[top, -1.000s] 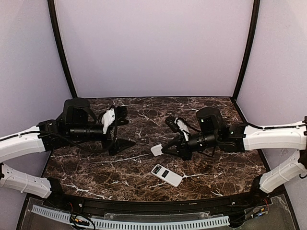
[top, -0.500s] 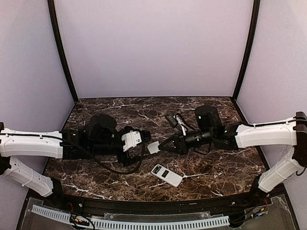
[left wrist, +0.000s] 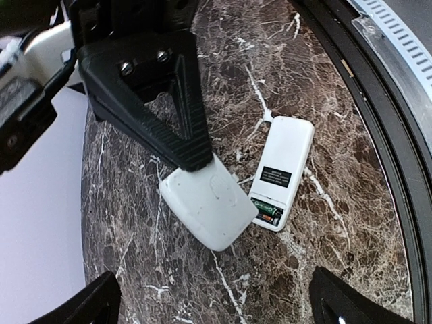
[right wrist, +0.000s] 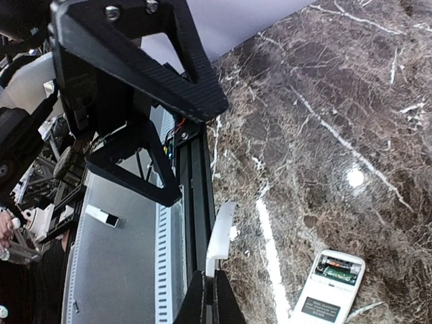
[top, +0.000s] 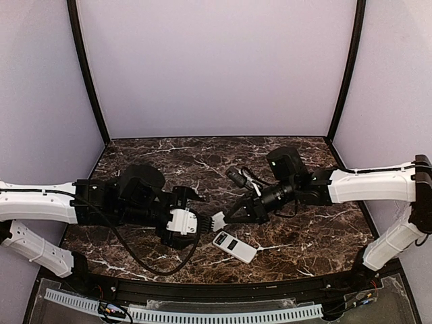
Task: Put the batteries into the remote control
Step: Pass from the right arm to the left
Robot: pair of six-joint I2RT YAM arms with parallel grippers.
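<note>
The white remote control [top: 235, 246] lies back up on the marble, also in the left wrist view [left wrist: 285, 169] and the right wrist view [right wrist: 329, 289]. Its recess is uncovered, and the batteries [left wrist: 267, 211] [right wrist: 341, 270] lie inside it. My right gripper [top: 228, 217] [right wrist: 210, 291] is shut on a white battery cover [top: 219, 221] [left wrist: 209, 201] [right wrist: 221, 236], held above the table just left of the remote. My left gripper [top: 198, 221] [left wrist: 216, 312] is open wide and empty, its jaws to either side of the cover without touching it.
The table's black front rail [left wrist: 378, 115] and a slotted grey strip [top: 202, 314] run close in front of the remote. Lilac walls enclose the marble table [top: 304, 236] on three sides. The right arm's cables [top: 253, 177] loop above its wrist.
My left arm has swung forward and right, bringing its open gripper up to the cover. My right gripper has carried the cover slightly nearer, toward the remote. The remote has not moved.
</note>
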